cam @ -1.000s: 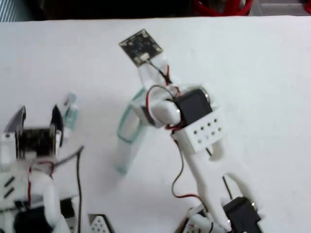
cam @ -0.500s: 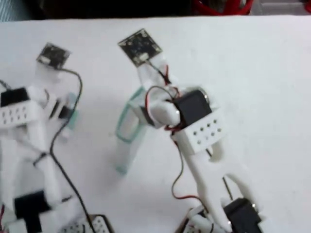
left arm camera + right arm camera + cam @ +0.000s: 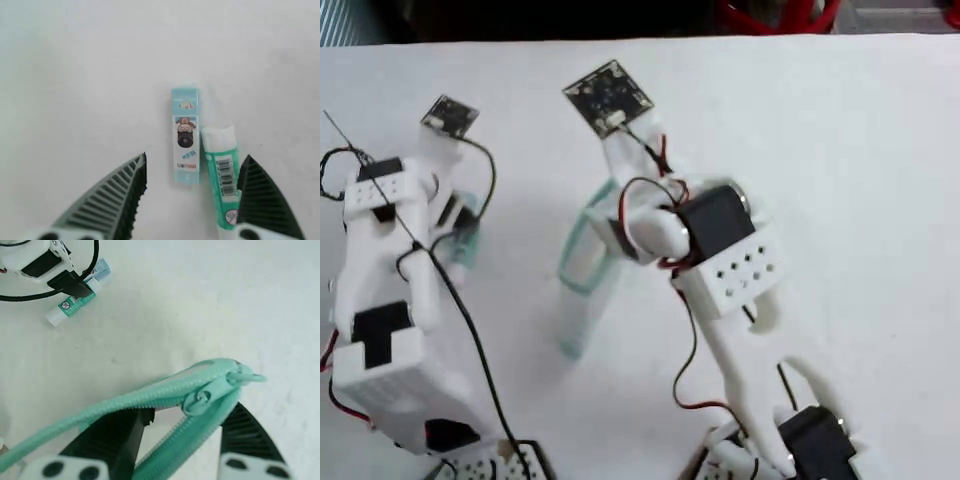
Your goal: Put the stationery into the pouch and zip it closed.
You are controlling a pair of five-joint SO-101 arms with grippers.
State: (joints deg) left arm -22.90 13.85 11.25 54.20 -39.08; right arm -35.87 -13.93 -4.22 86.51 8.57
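Table (image 3: 840, 150): white, matt, smooth. Pouch (image 3: 165, 390): teal cloth zip tape, moulded plastic teeth, smooth teal slider and ring pull. Glue stick (image 3: 220, 170): glossy green printed label, white matt plastic cap. Eraser (image 3: 185, 135), just beside the glue stick: printed paper sleeve, slight sheen. Left gripper (image 3: 195, 160) fingers (image 3: 115, 200): ribbed matt plastic, one grey, one black.

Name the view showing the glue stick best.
Left wrist view: the glue stick lies close, label up, beside a small box. The right wrist view shows it far off; the high view, a sliver beside the left arm.
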